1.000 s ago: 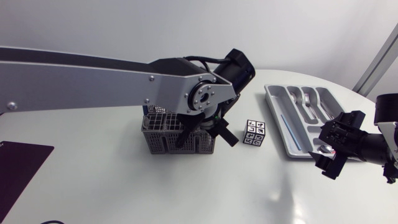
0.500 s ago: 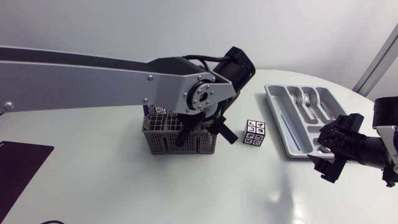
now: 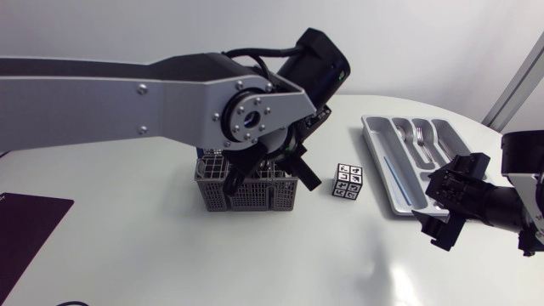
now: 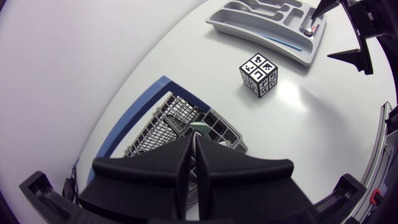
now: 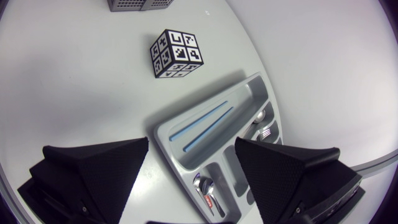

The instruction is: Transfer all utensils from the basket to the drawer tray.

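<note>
The grey wire basket [image 3: 246, 193] stands mid-table; in the left wrist view the basket [image 4: 163, 121] lies right under my left gripper [image 4: 193, 138]. That gripper is shut, with a pale green utensil end [image 4: 200, 128] pinched at its tips. From above, the left gripper [image 3: 293, 172] hangs over the basket's right end, and the arm hides part of the basket. The grey drawer tray [image 3: 380, 161] holds forks and spoons [image 3: 421, 140] and blue sticks [image 3: 398, 174]. My right gripper [image 3: 442, 217] is open by the tray's near end; in its own view the right gripper [image 5: 192, 143] hovers above the tray [image 5: 166, 134].
A black-and-white marker cube [image 3: 347, 181] sits between basket and tray; the marker cube [image 4: 259, 75] also shows ahead of the left gripper, and the marker cube [image 5: 176, 53] lies left of the tray. A dark mat [image 3: 25, 229] covers the near left corner.
My left gripper has closed fully and its arm has risen over the basket. My right gripper has drifted slightly to the left, still open.
</note>
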You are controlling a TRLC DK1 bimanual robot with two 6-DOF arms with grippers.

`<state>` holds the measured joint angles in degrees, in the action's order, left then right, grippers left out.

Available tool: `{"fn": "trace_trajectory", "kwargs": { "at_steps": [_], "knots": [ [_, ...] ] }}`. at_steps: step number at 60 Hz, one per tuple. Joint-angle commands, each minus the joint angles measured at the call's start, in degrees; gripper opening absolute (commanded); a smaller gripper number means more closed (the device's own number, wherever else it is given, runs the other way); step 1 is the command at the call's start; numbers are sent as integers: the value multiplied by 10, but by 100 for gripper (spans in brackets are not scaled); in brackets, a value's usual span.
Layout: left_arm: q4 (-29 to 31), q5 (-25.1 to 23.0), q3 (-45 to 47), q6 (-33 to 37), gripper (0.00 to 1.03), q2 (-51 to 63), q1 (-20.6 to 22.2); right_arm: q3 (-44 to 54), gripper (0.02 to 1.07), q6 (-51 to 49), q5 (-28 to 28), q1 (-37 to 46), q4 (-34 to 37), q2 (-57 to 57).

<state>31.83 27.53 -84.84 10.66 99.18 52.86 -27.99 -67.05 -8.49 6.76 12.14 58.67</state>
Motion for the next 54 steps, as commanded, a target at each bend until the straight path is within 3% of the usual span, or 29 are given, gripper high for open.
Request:
{"fn": "trace_trajectory", "kwargs": {
  "at_steps": [1, 13, 35, 45, 54],
  "knots": [
    [1, 7, 12, 28, 4, -30, 7, 9, 102, 26, 6, -14, 9, -12],
    [18, 16, 16, 48, 4, -66, 13, -15, 102, 91, 3, -62, 44, -47],
    [43, 9, 8, 23, 4, -130, 14, -108, 102, 276, -72, -175, 134, -92],
    [52, -52, 6, -33, 4, -133, 11, -131, 102, 361, -107, -233, 133, -91],
    [93, -179, -31, -109, 4, -107, -19, -134, 97, 412, -116, -286, 107, -76]
  ]
}}
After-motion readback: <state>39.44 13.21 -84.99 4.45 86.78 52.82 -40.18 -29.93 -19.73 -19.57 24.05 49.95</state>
